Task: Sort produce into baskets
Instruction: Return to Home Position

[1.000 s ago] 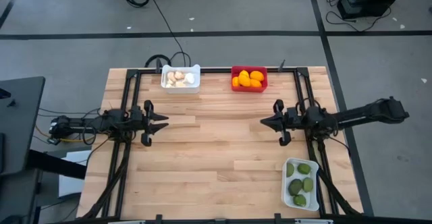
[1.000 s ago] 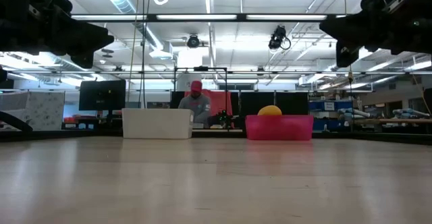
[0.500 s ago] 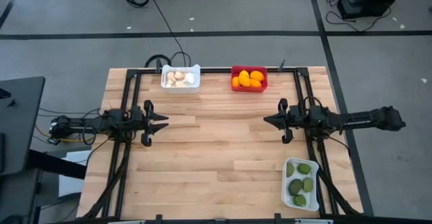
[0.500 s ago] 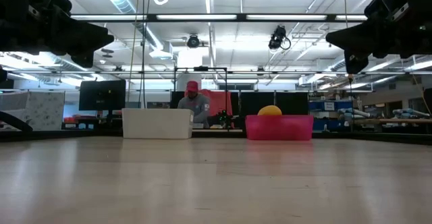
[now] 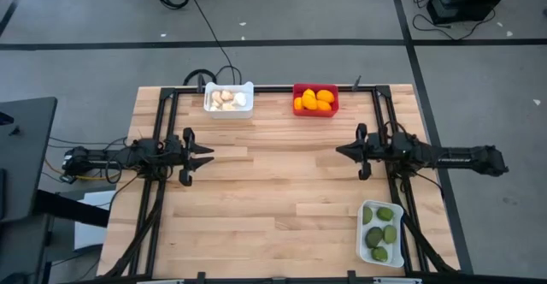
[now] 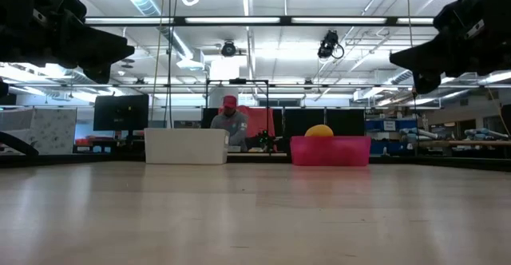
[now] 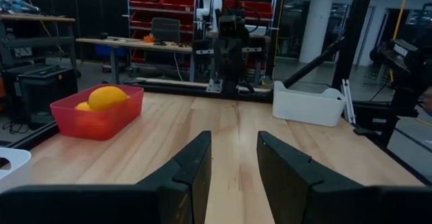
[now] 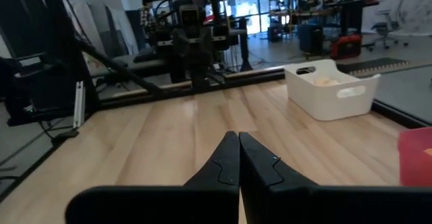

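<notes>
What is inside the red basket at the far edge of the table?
The red basket holds round orange and yellow citrus fruits, packed close together. Anything lying under them, and the floor of the basket, is covered.

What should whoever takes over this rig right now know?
Left gripper open, right gripper shut, both empty, raised at the left and right sides of the table.
Garlic in the far white basket, citrus in the red basket beside it, green fruits in the near-right white basket.
No loose produce shows; sorting looks done.
Left: homing the arms.
</notes>
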`<state>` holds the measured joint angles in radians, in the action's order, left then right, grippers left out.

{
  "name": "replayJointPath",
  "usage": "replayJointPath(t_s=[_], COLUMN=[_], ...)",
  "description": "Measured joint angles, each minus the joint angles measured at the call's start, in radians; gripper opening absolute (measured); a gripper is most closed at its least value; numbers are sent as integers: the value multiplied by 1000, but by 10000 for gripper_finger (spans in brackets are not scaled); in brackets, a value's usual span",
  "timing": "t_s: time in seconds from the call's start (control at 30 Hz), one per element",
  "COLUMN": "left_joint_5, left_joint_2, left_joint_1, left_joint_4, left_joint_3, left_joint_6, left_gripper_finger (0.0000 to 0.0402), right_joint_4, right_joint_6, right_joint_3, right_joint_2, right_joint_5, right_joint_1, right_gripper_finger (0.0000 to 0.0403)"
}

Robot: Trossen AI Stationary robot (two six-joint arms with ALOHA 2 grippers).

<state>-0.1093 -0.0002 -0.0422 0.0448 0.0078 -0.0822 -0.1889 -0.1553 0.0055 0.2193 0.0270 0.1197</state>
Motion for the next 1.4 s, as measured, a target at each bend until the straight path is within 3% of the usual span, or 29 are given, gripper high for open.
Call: replayJointPath(t_s=[0.2, 0.43, 0.77, 1.03, 1.4], left_joint_5=[-18, -21, -56, -77, -81], left_joint_2=[0, 0, 0, 0, 0], left_joint_1=[0, 0, 0, 0, 0], left_joint_4=[8, -14, -11, -12, 62], left_joint_3=[0, 0, 0, 0, 0], left_joint_6=[4, 3, 26, 72, 72], left_gripper_finger=[124, 124, 124, 124, 124], right_joint_4=[108, 152, 150, 149, 149], right_joint_6=[44, 57, 67, -81, -104], right_joint_3=[0, 0, 0, 0, 1], right_joint_2=[-96, -186, -185, -185, -184], right_joint_5=[89, 106, 125, 124, 121], right_joint_1=[56, 126, 164, 160, 160], right_gripper_finger=[4, 4, 5, 35, 42])
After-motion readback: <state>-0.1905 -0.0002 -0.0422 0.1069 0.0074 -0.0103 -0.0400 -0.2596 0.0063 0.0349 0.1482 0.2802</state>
